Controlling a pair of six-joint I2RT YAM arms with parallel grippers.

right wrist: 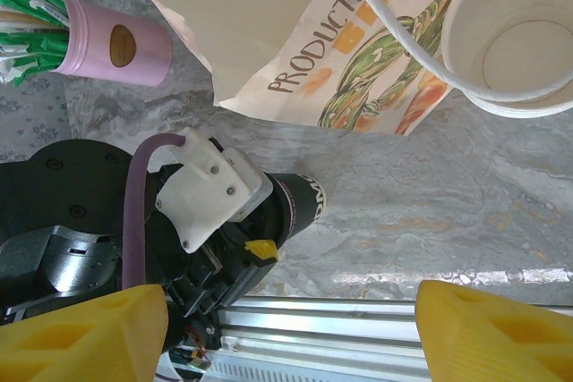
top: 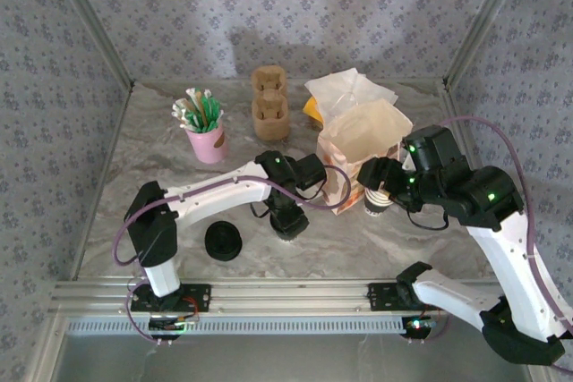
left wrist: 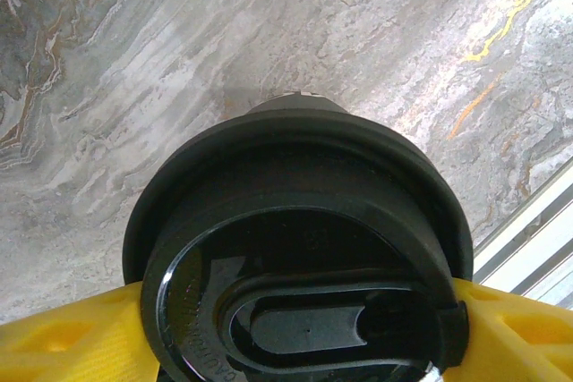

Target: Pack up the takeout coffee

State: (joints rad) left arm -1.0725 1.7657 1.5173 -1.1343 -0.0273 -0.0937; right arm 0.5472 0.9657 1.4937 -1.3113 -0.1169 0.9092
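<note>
Left tool (left wrist: 295, 342) closing on the takeout coffee (left wrist: 295, 185); right tool (right wrist: 288, 333) wide, near the paper bag (right wrist: 260, 15).

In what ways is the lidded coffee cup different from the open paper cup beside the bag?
The takeout coffee wears a black lid; the open paper cup has none and looks empty. The coffee's wall is dark; the open cup is pale inside. The left gripper is closing on the coffee; nothing grips the open cup. Both stand upright on the table.
</note>
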